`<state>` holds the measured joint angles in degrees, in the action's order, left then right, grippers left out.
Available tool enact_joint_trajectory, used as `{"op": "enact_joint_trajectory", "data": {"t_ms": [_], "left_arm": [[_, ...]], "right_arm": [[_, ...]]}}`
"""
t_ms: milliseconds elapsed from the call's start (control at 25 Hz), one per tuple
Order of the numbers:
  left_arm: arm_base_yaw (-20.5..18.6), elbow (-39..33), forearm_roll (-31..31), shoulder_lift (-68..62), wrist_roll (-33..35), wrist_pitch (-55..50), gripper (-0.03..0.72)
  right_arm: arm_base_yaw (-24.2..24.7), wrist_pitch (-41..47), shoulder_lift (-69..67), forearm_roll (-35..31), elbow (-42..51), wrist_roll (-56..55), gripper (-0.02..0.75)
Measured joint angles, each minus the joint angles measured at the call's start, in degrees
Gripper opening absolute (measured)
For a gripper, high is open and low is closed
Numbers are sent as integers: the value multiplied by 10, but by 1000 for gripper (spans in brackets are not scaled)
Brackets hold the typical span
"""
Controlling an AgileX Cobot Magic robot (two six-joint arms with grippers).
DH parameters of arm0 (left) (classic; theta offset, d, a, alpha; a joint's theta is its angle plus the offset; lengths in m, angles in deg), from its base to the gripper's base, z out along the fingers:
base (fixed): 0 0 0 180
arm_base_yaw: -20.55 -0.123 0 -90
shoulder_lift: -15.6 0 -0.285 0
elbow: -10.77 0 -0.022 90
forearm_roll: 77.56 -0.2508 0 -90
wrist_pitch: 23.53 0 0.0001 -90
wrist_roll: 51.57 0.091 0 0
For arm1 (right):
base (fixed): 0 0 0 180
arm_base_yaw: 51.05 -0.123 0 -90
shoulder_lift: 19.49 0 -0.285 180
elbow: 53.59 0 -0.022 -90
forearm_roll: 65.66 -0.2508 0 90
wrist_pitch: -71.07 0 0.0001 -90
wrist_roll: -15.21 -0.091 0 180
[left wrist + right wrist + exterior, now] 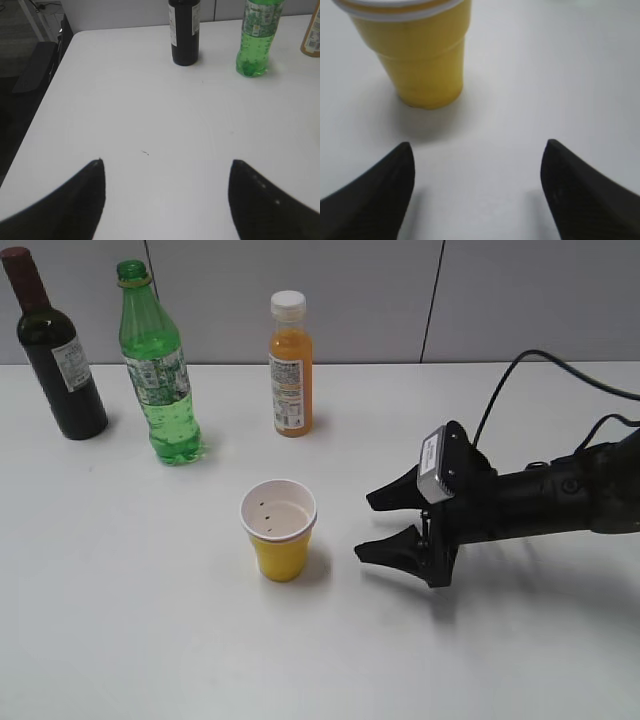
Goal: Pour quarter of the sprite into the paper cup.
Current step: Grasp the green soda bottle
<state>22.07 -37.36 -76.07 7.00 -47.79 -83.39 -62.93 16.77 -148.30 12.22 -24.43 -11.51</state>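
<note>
Nothing is poured yet: your sprite (158, 370) stands untouched at eleven o'clock of the empty paper cup (279, 529). Both grippers' fingers (375, 197) stand apart, holding nothing; grasping and pouring remain.

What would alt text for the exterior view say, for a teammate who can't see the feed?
The right tool, open and empty, lies low over a white table, pointing at an upright yellow paper cup just left of it, not touching. Along the back stand a dark wine bottle, a capped green sprite bottle and an orange juice bottle.
</note>
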Motion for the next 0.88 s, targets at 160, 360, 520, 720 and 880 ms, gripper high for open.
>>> {"op": "enact_joint_trajectory", "data": {"t_ms": [160,360,520,720,880], "left_arm": [[0,0,0,0,0,0,582],[0,0,0,0,0,0,582],[0,0,0,0,0,0,582],[0,0,0,0,0,0,582],[0,0,0,0,0,0,582]], "right_arm": [[8,53,64,-53,22,1,593],[8,166,146,-153,26,8,593],[8,293,196,-223,24,20,593],[8,455,237,-315,-2,23,593],[8,617,246,-385,-55,23,593]]}}
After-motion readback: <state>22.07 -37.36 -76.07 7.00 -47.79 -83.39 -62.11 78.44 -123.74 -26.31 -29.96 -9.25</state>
